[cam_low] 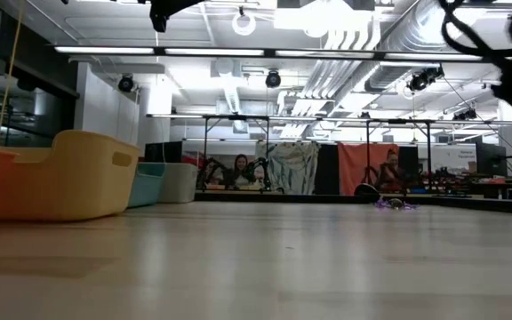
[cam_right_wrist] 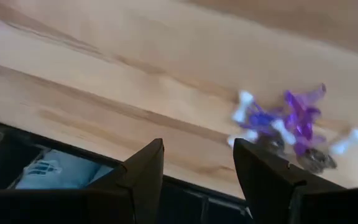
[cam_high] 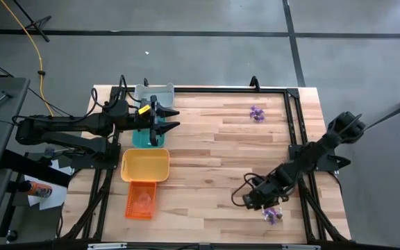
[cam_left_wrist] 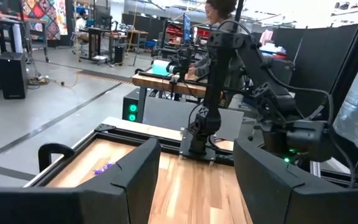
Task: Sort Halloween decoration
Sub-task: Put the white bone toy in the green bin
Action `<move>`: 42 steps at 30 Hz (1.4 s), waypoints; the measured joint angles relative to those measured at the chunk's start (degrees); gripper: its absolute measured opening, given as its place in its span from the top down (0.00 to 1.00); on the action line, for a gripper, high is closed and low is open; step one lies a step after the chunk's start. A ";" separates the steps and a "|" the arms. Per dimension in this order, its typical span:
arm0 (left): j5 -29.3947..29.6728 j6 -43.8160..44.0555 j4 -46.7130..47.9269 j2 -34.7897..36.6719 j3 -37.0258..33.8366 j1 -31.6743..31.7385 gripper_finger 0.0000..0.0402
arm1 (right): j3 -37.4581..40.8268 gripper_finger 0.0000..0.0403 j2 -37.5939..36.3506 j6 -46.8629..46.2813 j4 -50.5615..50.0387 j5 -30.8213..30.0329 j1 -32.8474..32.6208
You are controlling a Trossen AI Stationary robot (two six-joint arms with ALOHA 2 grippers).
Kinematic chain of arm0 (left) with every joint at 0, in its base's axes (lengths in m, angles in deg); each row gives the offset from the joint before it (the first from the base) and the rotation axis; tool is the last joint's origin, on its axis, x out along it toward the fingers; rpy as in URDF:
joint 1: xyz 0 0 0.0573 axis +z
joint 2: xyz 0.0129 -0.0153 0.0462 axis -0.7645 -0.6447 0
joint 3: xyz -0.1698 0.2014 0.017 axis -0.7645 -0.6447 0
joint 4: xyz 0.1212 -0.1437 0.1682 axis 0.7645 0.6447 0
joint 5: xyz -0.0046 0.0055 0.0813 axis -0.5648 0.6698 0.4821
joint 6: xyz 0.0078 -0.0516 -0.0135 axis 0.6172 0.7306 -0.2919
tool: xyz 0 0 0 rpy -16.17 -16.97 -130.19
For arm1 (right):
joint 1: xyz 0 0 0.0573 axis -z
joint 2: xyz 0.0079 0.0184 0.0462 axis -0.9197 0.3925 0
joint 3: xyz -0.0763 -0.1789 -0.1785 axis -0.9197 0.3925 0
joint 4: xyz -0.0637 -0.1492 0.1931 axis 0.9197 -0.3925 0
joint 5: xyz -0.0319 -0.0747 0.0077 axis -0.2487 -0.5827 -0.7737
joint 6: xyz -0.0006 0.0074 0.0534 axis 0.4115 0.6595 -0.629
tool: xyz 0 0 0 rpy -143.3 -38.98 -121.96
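Look at the yellow tray (cam_high: 145, 165) near the left side of your table (cam_high: 214, 149); it is the landmark here.

Your left gripper (cam_high: 173, 119) hangs just past the far end of the yellow tray, over the teal tray (cam_high: 146, 138). Its two fingers (cam_left_wrist: 135, 177) are spread apart, and nothing is between them. A grey tray (cam_high: 153, 92) sits beyond the teal one, at the table's back edge. An orange tray (cam_high: 141, 200) sits on the near side of the yellow tray, touching it or almost touching it.

Your right gripper (cam_high: 260, 203) is well away from the yellow tray, across the table near the front right corner. Its fingers (cam_right_wrist: 143, 171) are apart too, and they hold nothing.

The Halloween decoration is in two little piles. One pile of trinkets (cam_right_wrist: 284, 127) lies on the wood just beside your right gripper, close to the table's front edge. It shows purple bits, some white bits and a dark bit, all jumbled together. The gripper is near this pile but not touching it.

The other pile (cam_high: 257, 112) is purple and lies far from the yellow tray, toward the back right part of the table. From the low view it shows as a tiny purple heap (cam_low: 393, 204) on the wood.
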 joint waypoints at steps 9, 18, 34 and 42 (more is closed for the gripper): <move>1.62 -1.28 0.07 0.00 0.00 0.00 0.52 | 0.00 0.53 5.06 -4.08 0.04 -0.94 -1.86; 2.08 -1.17 0.12 0.00 0.00 0.00 0.52 | 0.00 0.53 8.25 -4.95 -0.22 -1.98 -1.81; 2.10 -0.92 0.12 0.00 0.00 0.00 0.52 | -0.15 0.90 9.99 -3.09 -1.92 -2.06 -1.98; 3.48 -0.86 -0.56 0.73 0.01 0.37 0.52 | -5.02 0.98 8.85 8.02 -10.59 -13.03 2.30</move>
